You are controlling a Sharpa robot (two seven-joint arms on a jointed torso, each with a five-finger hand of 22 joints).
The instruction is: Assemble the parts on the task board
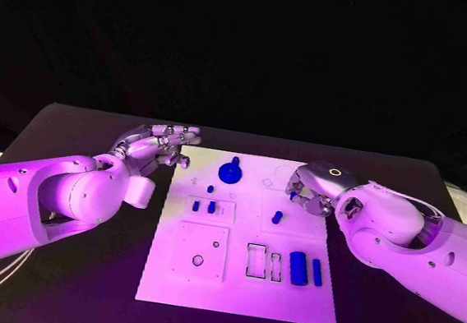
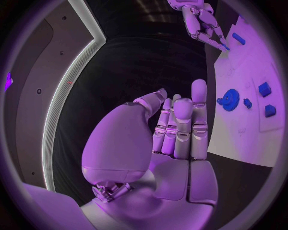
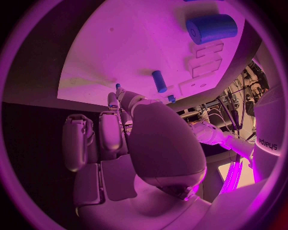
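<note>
Head view: left robot hand (image 1: 162, 144) spread, holding nothing; right robot hand (image 1: 311, 189) curled over task board (image 1: 231, 294), grasp unclear.

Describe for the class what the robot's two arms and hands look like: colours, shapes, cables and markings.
Both arms are smooth, rounded white shells. The left hand and right hand are silver, with segmented metallic fingers. Thin cables trail beneath the left arm. The right wrist carries a small ring marking.

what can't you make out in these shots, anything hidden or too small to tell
- Right hand, head view: its fingertips are hidden under the hand, so a pinch on a part cannot be confirmed.
- Right wrist view: a small blue tip shows at the fingers; held or merely touched is unclear.
- Task board, head view: small marks near the gear are too tiny to identify.
- Left hand, left wrist view: fingers straight, holding nothing.
</note>
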